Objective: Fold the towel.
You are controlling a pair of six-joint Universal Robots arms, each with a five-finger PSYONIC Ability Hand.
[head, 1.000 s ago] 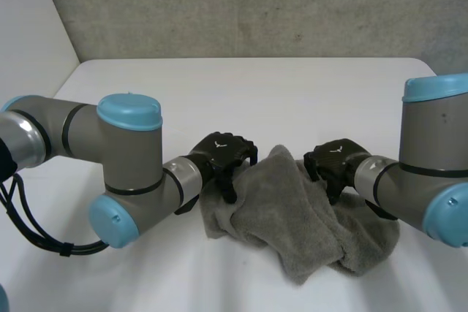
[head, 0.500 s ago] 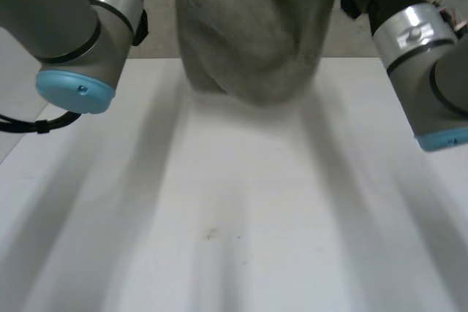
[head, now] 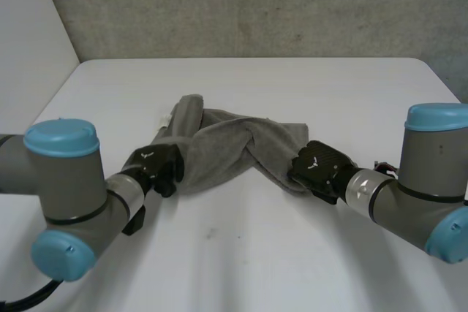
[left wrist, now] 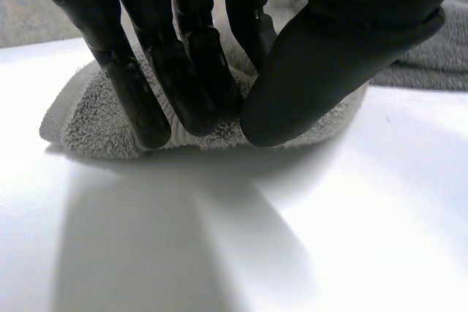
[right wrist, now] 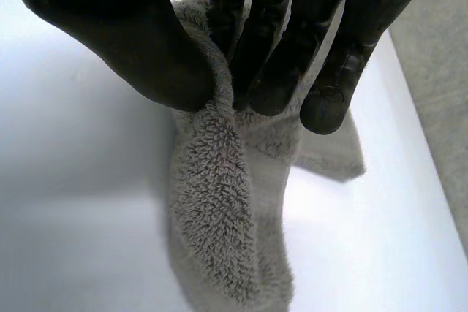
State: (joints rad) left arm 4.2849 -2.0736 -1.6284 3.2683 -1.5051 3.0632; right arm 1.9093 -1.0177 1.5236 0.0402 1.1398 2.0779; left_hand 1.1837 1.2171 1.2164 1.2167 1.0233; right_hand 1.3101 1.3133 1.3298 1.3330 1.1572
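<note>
You have the grey towel [head: 227, 144] lying on the white table [head: 241, 253], drawn out between the two hands and twisted over itself near its middle, so it does not lie flat. Your left hand [head: 155, 168] is at the towel's left end. In the left wrist view its fingers [left wrist: 153, 71] and thumb close together on a bunched edge of the cloth, pinching it right down at the table surface. Your right hand [head: 318, 169] is at the opposite end. In the right wrist view its thumb and fingers [right wrist: 281, 63] are clamped on a rolled edge of the towel, and the cloth runs on from that pinch across the table. Beyond the left hand, a narrow strip of towel reaches toward the far side of the table
</note>
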